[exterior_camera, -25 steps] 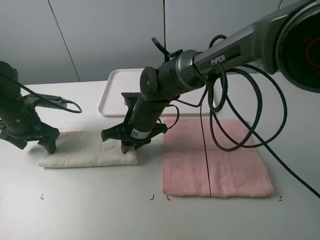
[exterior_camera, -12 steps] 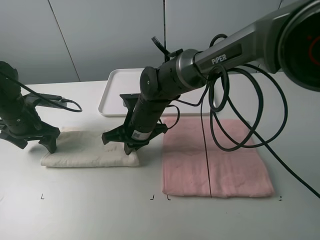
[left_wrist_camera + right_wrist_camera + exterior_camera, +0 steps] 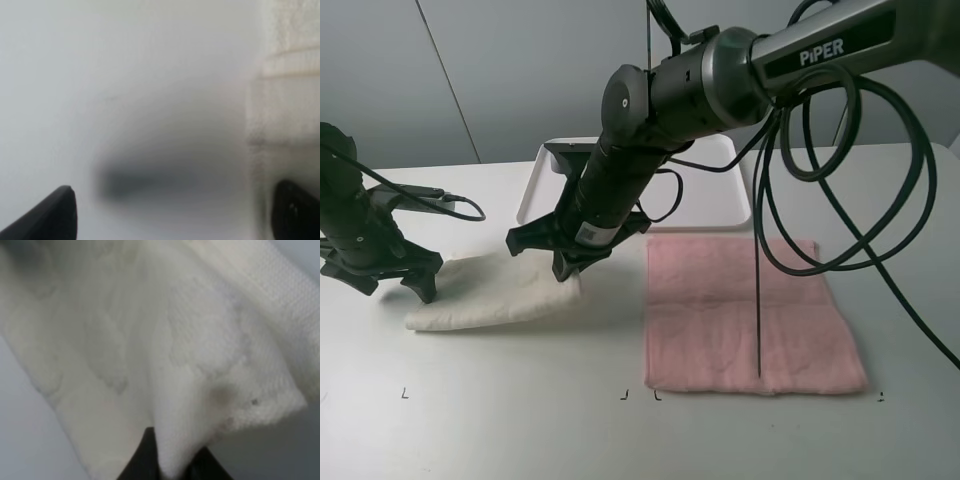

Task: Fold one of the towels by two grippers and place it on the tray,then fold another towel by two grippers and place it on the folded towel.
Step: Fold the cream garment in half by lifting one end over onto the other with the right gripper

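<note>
The cream towel [image 3: 490,295] lies folded at the left of the table, its right end raised off the surface. My right gripper [image 3: 566,266] reaches across the middle and is shut on that raised end. In the right wrist view the cream towel [image 3: 190,365] fills the frame, with a fold pinched in the right gripper [image 3: 170,462]. At the towel's left end my left gripper [image 3: 392,286] stands open, its prongs astride the edge. The left wrist view shows the left gripper [image 3: 175,215] spread wide over bare table, the cream towel [image 3: 292,75] at one side. The pink towel [image 3: 750,310] lies flat at the right. The white tray [image 3: 725,205] sits behind, partly hidden by my right arm.
Black cables [image 3: 850,200] from the right arm loop over the pink towel, and one hangs down onto it. Small corner marks [image 3: 624,394] sit near the table's front edge. A grey wall stands behind the tray.
My right gripper has closed fully on the cream towel's right end and lifted it up and back towards the tray. The left gripper has stayed in place.
</note>
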Controlling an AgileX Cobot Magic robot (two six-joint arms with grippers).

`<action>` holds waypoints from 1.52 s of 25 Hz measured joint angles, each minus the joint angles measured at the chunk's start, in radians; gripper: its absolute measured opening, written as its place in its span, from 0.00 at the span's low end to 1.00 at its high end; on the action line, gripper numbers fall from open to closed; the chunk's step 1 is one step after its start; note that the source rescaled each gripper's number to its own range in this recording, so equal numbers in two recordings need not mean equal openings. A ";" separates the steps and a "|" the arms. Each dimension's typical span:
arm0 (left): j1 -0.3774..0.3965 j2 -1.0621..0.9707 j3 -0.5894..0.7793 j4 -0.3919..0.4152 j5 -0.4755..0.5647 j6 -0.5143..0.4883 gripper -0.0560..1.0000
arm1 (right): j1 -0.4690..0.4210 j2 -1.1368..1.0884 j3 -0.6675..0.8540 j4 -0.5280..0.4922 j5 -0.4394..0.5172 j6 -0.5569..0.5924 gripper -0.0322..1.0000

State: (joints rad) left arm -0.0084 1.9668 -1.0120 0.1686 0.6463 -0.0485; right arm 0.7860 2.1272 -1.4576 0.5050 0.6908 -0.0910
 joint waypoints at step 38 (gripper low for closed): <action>0.000 0.000 0.000 -0.013 -0.004 -0.002 0.99 | 0.069 0.231 0.001 1.231 -0.068 -0.837 0.07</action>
State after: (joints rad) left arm -0.0084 1.9668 -1.0120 0.1553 0.6423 -0.0504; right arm 0.8551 2.3583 -1.4564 1.7361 0.6230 -0.9278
